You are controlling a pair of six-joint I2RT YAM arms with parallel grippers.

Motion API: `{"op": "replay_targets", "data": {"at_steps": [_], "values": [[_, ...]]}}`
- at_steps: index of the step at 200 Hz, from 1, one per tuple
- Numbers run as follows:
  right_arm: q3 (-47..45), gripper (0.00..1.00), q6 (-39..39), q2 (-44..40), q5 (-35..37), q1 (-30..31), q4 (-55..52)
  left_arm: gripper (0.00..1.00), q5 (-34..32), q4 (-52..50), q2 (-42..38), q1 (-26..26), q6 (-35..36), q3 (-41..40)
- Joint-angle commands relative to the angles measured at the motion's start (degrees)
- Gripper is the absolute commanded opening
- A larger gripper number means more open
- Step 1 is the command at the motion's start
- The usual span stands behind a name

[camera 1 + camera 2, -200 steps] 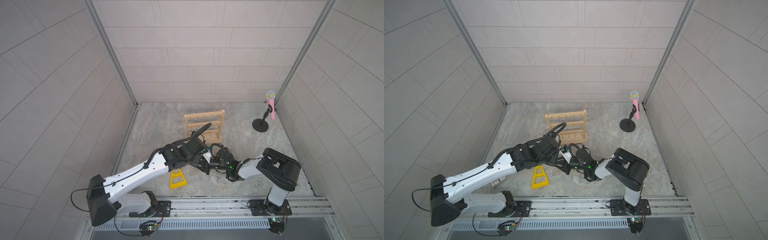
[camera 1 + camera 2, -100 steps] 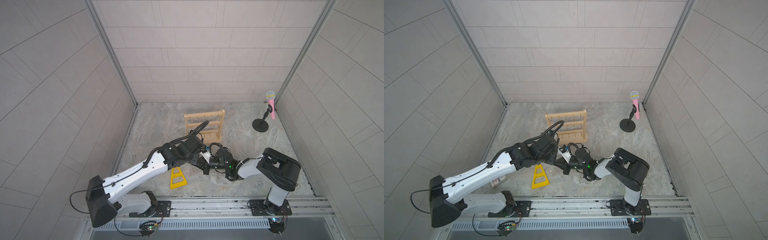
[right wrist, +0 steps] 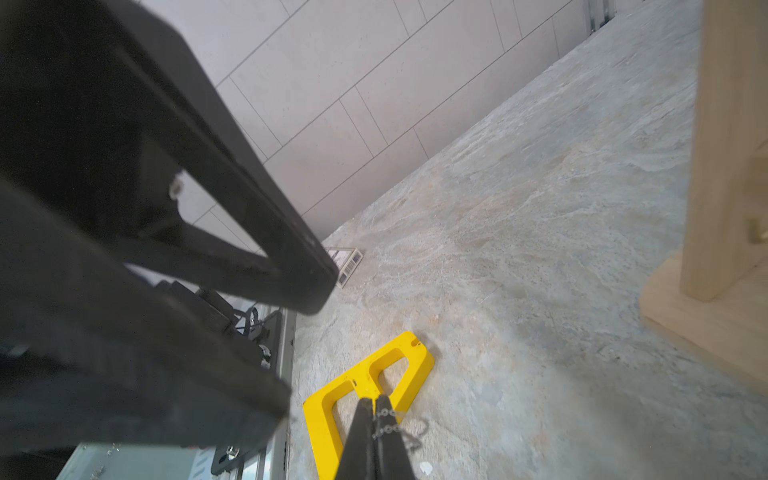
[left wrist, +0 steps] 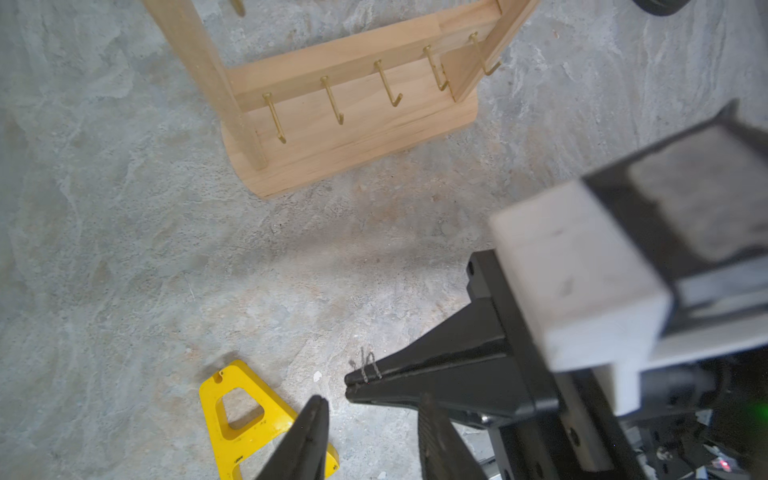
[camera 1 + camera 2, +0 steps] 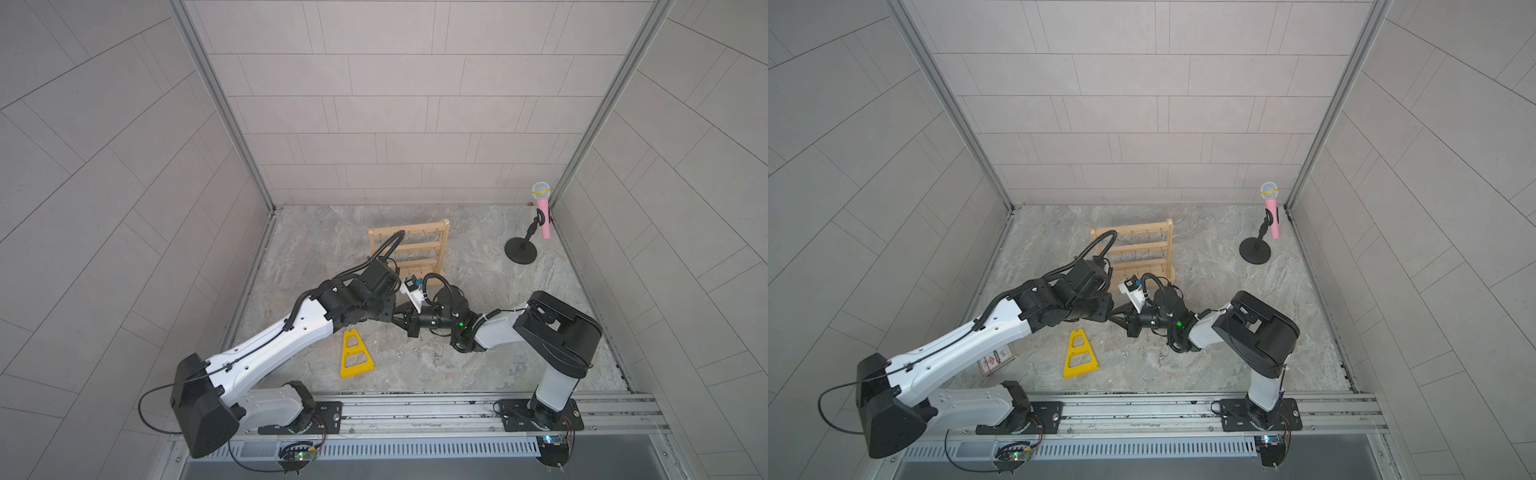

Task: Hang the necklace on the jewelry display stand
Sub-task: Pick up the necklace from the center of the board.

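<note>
Necklace [image 3: 388, 419] chain is pinched at the very tip of my right gripper [image 3: 376, 401], jaws pressed together, with a few links looped over the tip just above the desk [image 5: 478, 365]. My left gripper [image 4: 372, 409] is spread, its fingers [image 4: 309, 436] flanking the right gripper's tip and apart from the chain. In a top view both grippers meet at frame centre, just below the jewelry display stand [image 5: 415, 245], which stands upright. A yellow triangular frame [image 5: 355, 353] lies flat at lower left of them, and a pink microphone stand [image 5: 521, 249] sits at upper right.
</note>
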Motion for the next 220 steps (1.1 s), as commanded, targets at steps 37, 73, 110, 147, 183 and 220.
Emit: {"op": "replay_targets", "data": {"at_steps": [37,73,110,147,183,220], "values": [[6.6,0.00,5.5,-8.0,-8.8,-3.1,-17.8,0.57,8.1,0.3,-2.2,9.3,6.4,3.2],[12.5,0.00,1.9,-13.7,-8.5,-4.3,-37.5,0.58,13.6,2.5,-7.9,14.9,13.3,-0.8],[16.8,0.00,0.6,-18.4,-7.7,-5.6,-49.4,0.51,21.0,9.9,-12.8,15.4,15.9,-6.7],[21.2,0.00,0.0,-22.6,-5.3,-6.1,-59.1,0.49,27.4,17.5,-17.6,14.2,14.9,-11.5],[24.3,0.00,0.7,-24.7,-3.2,-6.4,-64.3,0.50,24.8,23.5,-20.8,9.6,13.9,-15.0],[25.5,0.00,2.0,-25.1,-2.6,-6.4,-65.4,0.49,21.6,26.9,-21.2,8.4,13.0,-16.0]]}}
